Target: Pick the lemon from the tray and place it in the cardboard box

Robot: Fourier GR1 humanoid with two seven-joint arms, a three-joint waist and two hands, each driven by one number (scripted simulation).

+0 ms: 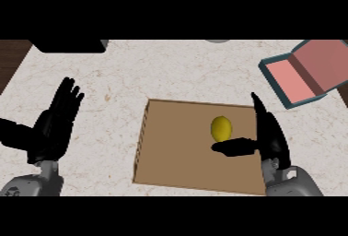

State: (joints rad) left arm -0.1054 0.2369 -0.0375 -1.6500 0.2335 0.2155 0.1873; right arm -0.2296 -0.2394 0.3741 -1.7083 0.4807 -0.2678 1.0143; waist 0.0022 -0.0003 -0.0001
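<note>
- Lemon (pixel 221 128) lies on the brown tray (pixel 170 152), right of centre, just beside my R hand (pixel 270 138) but not held.
- R hand: fingers straight & together, pointing up the view; thumb (pixel 234 147) sticks out left, just below the lemon.
- L hand (pixel 53 126) well apart on the marble counter (pixel 170 69), fingers straight, slightly spread, holding nothing.
- Box (pixel 306 73), pink inside w/ teal rim, sits open at far right, off the tray.

The lemon (pixel 221 128), small, yellow and oval, lies long axis up-and-down on the flat brown tray (pixel 176 152) (right of its middle). The cardboard box (pixel 306 73), teal outside, pink inside, sits open at two o'clock, well apart.
</note>
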